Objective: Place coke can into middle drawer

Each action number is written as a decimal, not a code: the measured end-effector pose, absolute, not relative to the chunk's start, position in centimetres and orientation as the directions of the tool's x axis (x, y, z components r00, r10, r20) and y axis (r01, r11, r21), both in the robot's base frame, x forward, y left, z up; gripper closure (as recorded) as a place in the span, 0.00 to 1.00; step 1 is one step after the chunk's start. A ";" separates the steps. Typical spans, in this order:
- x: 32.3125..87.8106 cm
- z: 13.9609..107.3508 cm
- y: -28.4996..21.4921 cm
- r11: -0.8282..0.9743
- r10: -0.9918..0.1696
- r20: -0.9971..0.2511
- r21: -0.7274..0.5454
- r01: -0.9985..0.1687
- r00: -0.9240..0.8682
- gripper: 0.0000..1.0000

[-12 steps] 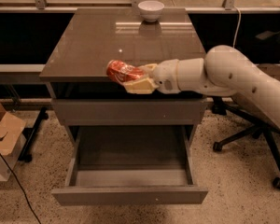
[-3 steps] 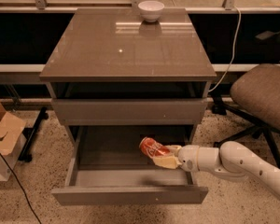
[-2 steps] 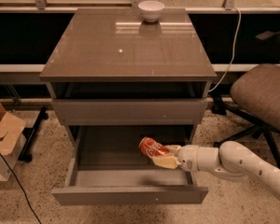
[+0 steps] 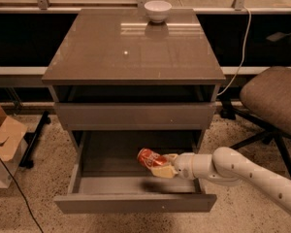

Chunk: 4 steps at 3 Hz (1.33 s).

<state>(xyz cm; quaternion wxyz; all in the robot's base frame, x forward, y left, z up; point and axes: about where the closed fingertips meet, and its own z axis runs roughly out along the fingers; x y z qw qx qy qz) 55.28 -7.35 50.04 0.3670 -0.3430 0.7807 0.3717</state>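
Observation:
The red coke can (image 4: 149,157) lies tilted on its side in my gripper (image 4: 161,167), held just above the grey floor of the open middle drawer (image 4: 134,202). My white arm reaches in from the lower right over the drawer's right wall. The gripper's yellowish fingers (image 4: 163,172) are shut on the can's right end. The can's shadow falls on the drawer floor below it, towards the front.
The grey-brown cabinet (image 4: 136,47) has a white bowl (image 4: 157,10) at the back of its top and a closed drawer front (image 4: 135,115) above the open one. An office chair (image 4: 276,98) stands at the right. A cardboard box (image 4: 4,140) and a cable lie at the left.
Four seconds ago I held the can above the cabinet top's front edge; it is now down inside the open drawer. Over the last second it has moved a little to the left.

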 end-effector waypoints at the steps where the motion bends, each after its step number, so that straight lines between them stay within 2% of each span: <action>1: 55.5 47.1 -6.4 0.490 -0.282 -0.811 0.337 -0.804 -0.512 1.00; 2: 55.4 44.3 -5.0 0.495 -0.296 -0.786 0.360 -0.791 -0.543 0.81; 4: 55.4 40.0 -1.1 0.488 -0.321 -0.737 0.409 -0.771 -0.595 0.34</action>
